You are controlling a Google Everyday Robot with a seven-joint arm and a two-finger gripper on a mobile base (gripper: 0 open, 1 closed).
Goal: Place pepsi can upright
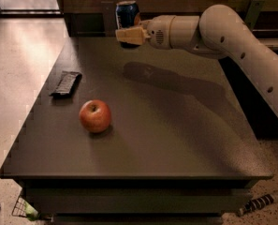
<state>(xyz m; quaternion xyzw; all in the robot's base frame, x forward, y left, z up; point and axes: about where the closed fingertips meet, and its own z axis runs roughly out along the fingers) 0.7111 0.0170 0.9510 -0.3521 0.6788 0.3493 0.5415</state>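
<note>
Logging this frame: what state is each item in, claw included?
pepsi can: upright, gripped at its lower part, raised over the far edge of the table.
claw: shut on the pepsi can, at the far edge of the table.
apple: whole, resting on the table front left, stem end up.
wrapper: lying flat near the left edge, untouched.

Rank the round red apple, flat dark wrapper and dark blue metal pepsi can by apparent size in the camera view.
1. Red apple.
2. Dark wrapper, similar span, thinner.
3. Pepsi can, farthest, partly hidden behind the gripper holding it at the table's far edge: unsure.
</note>
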